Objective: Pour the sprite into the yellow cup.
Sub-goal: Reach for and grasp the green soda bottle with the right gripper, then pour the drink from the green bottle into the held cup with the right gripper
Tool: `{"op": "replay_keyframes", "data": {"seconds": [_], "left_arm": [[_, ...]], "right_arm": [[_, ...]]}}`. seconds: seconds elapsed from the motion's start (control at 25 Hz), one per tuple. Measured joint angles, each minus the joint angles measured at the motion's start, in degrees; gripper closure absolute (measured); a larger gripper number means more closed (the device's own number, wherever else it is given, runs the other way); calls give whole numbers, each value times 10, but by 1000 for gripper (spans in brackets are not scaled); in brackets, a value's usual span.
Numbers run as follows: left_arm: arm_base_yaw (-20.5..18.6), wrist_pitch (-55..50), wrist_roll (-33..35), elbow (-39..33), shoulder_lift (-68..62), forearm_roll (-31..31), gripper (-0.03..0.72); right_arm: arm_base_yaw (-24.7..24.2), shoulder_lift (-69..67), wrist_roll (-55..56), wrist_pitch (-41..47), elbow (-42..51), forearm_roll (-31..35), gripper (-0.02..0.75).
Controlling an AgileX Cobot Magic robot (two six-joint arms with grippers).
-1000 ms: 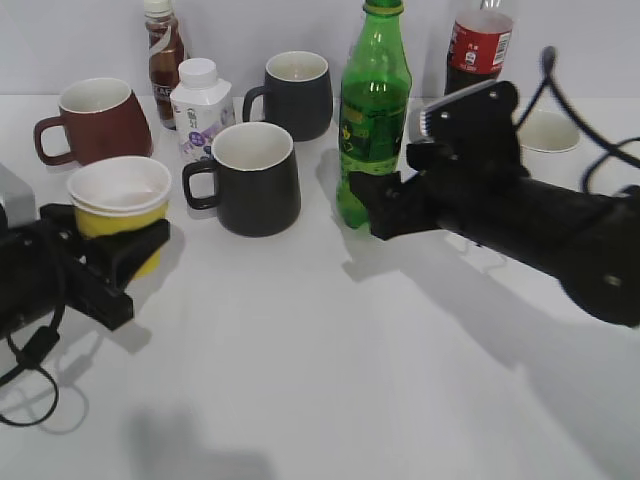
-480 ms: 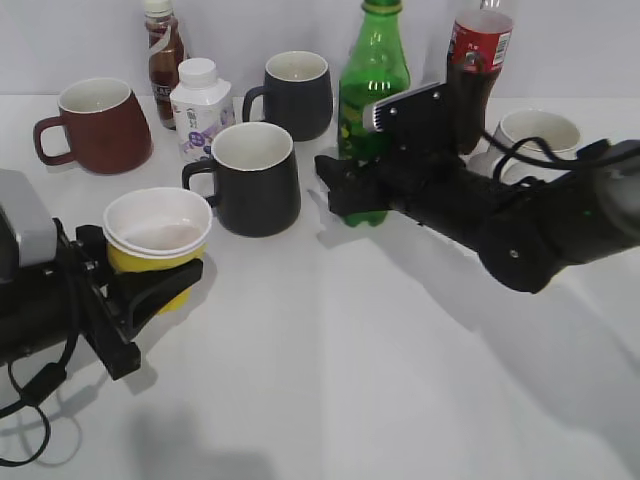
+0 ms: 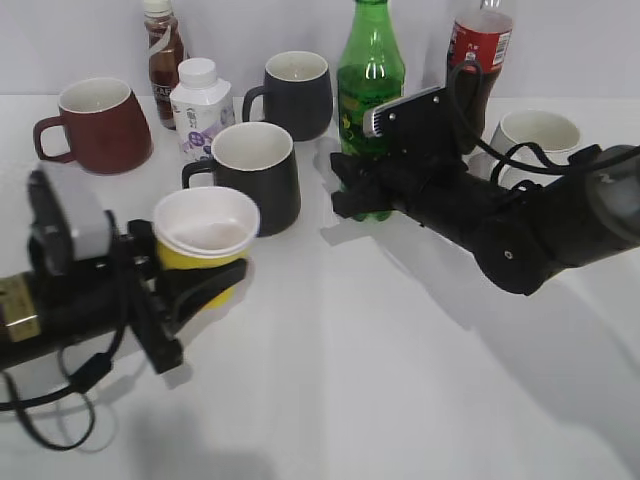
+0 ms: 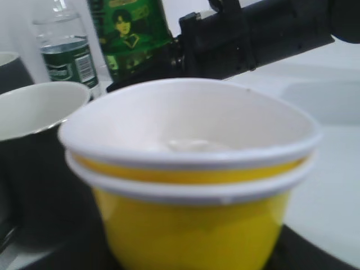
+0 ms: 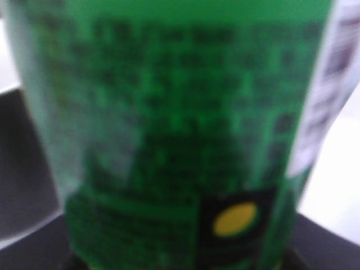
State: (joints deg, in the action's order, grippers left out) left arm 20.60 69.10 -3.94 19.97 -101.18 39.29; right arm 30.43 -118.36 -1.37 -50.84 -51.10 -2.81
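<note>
White tabletop (image 3: 380, 380), plain pale wall behind.

Right black robot arm (image 3: 520, 225) reaches in from the right edge toward the back row. Left black robot arm (image 3: 60, 300) lies low along the left front, grey camera block on its wrist.

Tall translucent green plastic sprite bottle (image 3: 370, 95) stands upright at back centre, base hidden by the right gripper (image 3: 350, 190). That gripper's fingers sit pressed against the bottle's lower body, clamping it; the right wrist view is filled by the blurred green label (image 5: 169, 129), bottle between the dark jaw surfaces.

Dark cola bottle with red label (image 3: 480, 50) just right of the sprite, behind the right arm.

Mugs: brown-red handled mug (image 3: 95, 122) back left; dark grey mug (image 3: 295, 92) back centre; second dark grey mug (image 3: 252, 175) in front of it; white mug (image 3: 535, 140) at right, partly behind the arm.

Small brown bottle with white cap (image 3: 160, 50) and small white carton bottle (image 3: 200, 105) stand side by side at back left.

Small yellow paper cup with white rim (image 3: 205, 240) held off to the left front, pinched in the left gripper (image 3: 190, 280), just in front of the nearer dark mug. Left wrist view shows two nested rims (image 4: 191, 163), white inside, upright.
</note>
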Motion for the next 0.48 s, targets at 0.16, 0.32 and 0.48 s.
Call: {"op": "replay_keyframes", "data": {"seconds": [0.16,0.32,0.48], "left_arm": [[23,0,-13,34,-30,-4,358],[39,0,-21,56,-47,-5,358],[48,0,-24,63,-48,-16,359]], "right_arm": [[-1,20,-61,13,13,1,353],[-7,50,-133,14,28,1,353],[-23,87,-226,13,54,-2,355]]}}
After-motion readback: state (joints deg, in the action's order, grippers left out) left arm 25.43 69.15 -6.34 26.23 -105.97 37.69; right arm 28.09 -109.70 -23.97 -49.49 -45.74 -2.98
